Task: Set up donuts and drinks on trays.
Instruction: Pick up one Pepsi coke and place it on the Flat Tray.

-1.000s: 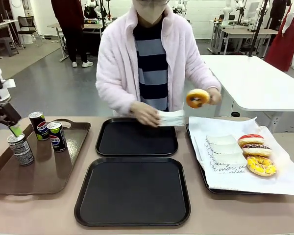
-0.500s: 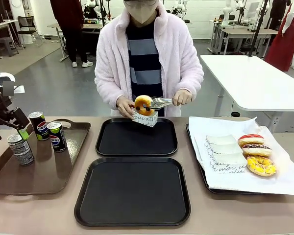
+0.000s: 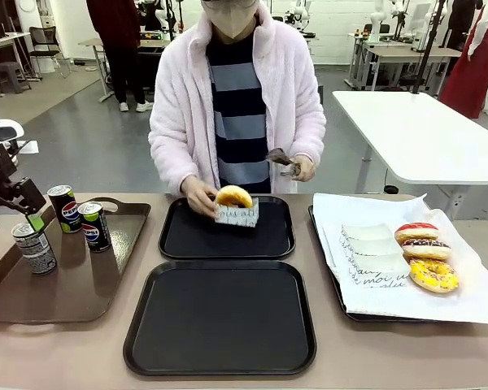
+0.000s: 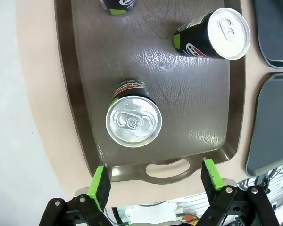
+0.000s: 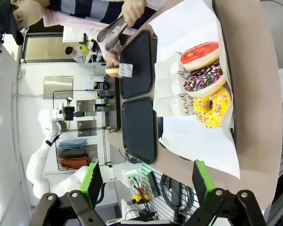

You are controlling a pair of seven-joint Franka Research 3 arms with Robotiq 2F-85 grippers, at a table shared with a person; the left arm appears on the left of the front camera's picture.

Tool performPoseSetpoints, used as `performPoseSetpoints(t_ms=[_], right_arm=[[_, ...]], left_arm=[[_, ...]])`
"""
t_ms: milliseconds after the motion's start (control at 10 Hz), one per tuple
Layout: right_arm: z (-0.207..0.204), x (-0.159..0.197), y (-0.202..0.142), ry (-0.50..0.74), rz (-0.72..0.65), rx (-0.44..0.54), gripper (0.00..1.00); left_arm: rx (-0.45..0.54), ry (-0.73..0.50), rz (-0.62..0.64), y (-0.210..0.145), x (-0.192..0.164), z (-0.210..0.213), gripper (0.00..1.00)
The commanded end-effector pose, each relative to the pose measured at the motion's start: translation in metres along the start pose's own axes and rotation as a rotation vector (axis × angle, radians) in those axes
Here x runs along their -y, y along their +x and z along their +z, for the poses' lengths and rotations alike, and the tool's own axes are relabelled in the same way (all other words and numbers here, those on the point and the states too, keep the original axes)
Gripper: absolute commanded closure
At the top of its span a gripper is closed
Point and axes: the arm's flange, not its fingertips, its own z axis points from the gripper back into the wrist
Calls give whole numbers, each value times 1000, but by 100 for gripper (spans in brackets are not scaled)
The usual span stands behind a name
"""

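Note:
A person's hand holds a plain donut [image 3: 233,197] in a white sleeve low over the far black tray [image 3: 226,237]; the other hand holds tongs [image 3: 281,161] up. The near black tray [image 3: 220,318] is bare. Three drinks stand on the brown tray: one can [image 3: 34,248] at the left, two more [image 3: 63,209] [image 3: 93,226] behind it. My left gripper [image 3: 31,218] hangs open just above the left can, whose silver top [image 4: 133,121] lies ahead of my open fingers [image 4: 100,181]. My right gripper [image 5: 146,178] is open and holds nothing, facing three iced donuts [image 5: 205,79].
The brown tray [image 3: 73,284] with cut-out handles sits at the table's left. At the right, a paper-lined tray [image 3: 374,305] carries red, chocolate and yellow donuts [image 3: 425,249] and unfilled white sleeves [image 3: 372,248]. A white table stands behind at the right.
The person carried a donut with tongs from the right, slid it into a sleeve and lowered it toward the far tray; the tongs drew back. My left gripper shifted only slightly.

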Motion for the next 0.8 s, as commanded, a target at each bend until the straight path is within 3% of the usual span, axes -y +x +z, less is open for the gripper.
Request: performPoseSetpoints(t_ms=[0, 700], right_arm=[[0, 1, 0, 11, 2, 1, 0], [0, 1, 0, 11, 2, 1, 0]], left_arm=[[-2, -11, 0, 0, 1, -1, 0], [74, 106, 111, 30, 2, -35, 0]])
